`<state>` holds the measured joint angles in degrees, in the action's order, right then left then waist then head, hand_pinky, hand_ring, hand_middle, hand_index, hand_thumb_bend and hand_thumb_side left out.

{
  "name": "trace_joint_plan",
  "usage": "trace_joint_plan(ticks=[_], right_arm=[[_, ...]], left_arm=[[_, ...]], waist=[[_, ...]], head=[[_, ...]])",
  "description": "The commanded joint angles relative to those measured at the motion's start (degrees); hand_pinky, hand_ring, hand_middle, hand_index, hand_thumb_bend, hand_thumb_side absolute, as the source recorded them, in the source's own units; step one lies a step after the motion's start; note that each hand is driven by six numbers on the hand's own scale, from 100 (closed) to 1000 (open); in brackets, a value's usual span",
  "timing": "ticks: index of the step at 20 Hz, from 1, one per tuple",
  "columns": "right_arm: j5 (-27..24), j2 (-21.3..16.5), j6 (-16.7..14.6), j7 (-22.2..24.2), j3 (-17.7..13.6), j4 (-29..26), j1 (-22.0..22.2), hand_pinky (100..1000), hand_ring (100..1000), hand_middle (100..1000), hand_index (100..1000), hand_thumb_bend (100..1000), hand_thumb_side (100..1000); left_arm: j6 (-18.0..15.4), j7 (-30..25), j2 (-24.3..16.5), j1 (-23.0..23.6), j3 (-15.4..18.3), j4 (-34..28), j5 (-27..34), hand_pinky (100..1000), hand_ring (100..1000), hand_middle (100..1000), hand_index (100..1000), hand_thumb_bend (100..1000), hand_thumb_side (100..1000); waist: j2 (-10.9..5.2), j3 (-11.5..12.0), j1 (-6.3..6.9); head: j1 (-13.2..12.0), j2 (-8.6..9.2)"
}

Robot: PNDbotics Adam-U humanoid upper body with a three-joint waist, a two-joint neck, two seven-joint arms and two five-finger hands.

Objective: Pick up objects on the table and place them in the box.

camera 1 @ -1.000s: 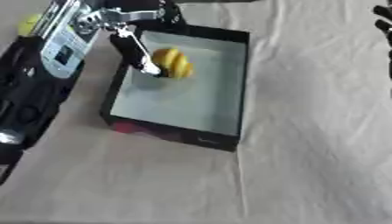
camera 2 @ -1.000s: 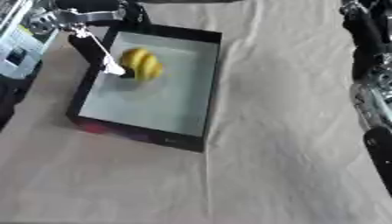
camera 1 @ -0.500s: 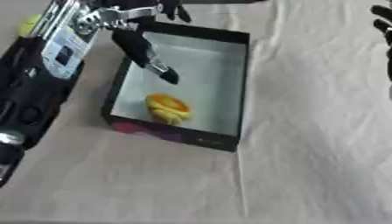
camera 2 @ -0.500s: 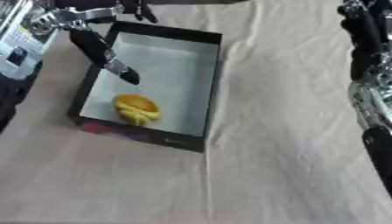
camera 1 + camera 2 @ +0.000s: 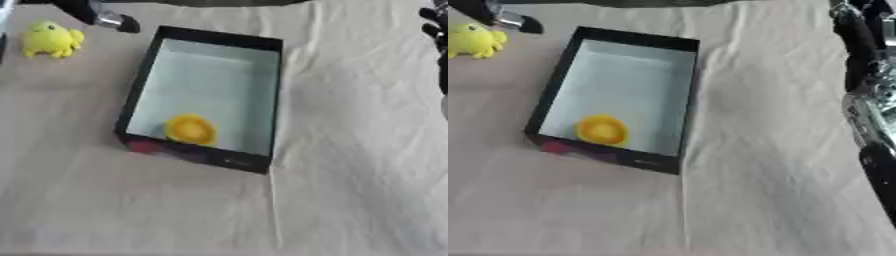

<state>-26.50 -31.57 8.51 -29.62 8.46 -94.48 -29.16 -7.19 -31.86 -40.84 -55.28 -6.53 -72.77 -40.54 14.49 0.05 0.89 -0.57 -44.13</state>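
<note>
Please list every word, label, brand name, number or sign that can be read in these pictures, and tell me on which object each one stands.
No text can be read in either view.
Black rectangular box: its near outer wall shows a pink patch and faint light marks, too blurred to read.
Round yellow-orange object inside the box: no writing visible.
Yellow soft toy on the beige cloth: no writing visible.

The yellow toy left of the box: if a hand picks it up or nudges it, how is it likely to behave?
The yellow toy looks rounded and lumpy with small stubby limbs, so it probably squashes a little rather than staying rigid. Sitting on wrinkled cloth, it would likely slide or tumble more than roll far. It appears small beside the box, so probably light.
</note>
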Motion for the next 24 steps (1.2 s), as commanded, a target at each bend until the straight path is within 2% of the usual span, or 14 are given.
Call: trace_joint_plan(ticks=[1, 5, 10, 15, 19, 21, 24], right_arm=[[0.24, -1.89, 0.17, 0.08, -0.66, -1.33, -0.65, 931, 843, 851, 874, 485, 537], [0.3, -1.81, 0.45, 0.34, -0.45, -1.68, -1.02, 931, 842, 850, 874, 485, 539], [0.54, -1.75, 0.76, 0.72, -0.13, -2.23, -1.54, 931, 842, 849, 873, 483, 542], [0.61, -1.73, 0.93, 0.63, -0.13, -2.36, -1.51, 931, 842, 848, 872, 481, 544], [0.78, -1.52, 1.3, 1.07, 0.5, -2.3, -1.92, 931, 842, 848, 872, 482, 546], [0.96, -1.42, 1.51, 1.37, 0.79, -2.28, -2.21, 931, 842, 847, 871, 483, 546], [1.11, -1.21, 1.72, 1.69, 1.12, -2.32, -2.94, 931, 842, 847, 871, 483, 547]], left_arm=[[0.99, 0.91, -5.18, -0.34, 2.43, 5.18, -2.78, 842, 818, 809, 890, 732, 495], [1.53, 0.76, -6.54, -0.49, 4.11, 12.44, -6.26, 857, 835, 827, 905, 747, 475], [3.39, 3.12, -6.97, -1.67, 7.03, 20.16, -11.45, 864, 844, 831, 908, 774, 460], [4.15, 3.82, -7.47, -1.76, 8.79, 24.43, -12.85, 868, 848, 836, 912, 786, 436], [5.5, 6.71, -7.68, -1.95, 10.21, 26.79, -15.01, 850, 834, 826, 904, 729, 412], [5.81, 9.39, -7.65, -2.2, 10.87, 27.4, -14.87, 824, 815, 811, 891, 677, 349], [6.32, 12.61, -7.65, -2.4, 11.22, 28.44, -14.56, 824, 817, 814, 897, 661, 368]], waist=[[-1.24, -0.17, -0.21], [-0.63, -0.87, -0.56], [0.48, -2.14, -0.82], [1.34, -2.65, -0.97], [2.07, -3.3, -1.06], [2.54, -3.73, -1.11], [3.26, -4.56, -1.1]], head=[[0.02, 0.01], [-0.4, 0.01], [-1.41, 0.01], [-1.81, 0.01], [-2.39, 0.01], [-2.59, 0.01], [-3.43, 0.01]])
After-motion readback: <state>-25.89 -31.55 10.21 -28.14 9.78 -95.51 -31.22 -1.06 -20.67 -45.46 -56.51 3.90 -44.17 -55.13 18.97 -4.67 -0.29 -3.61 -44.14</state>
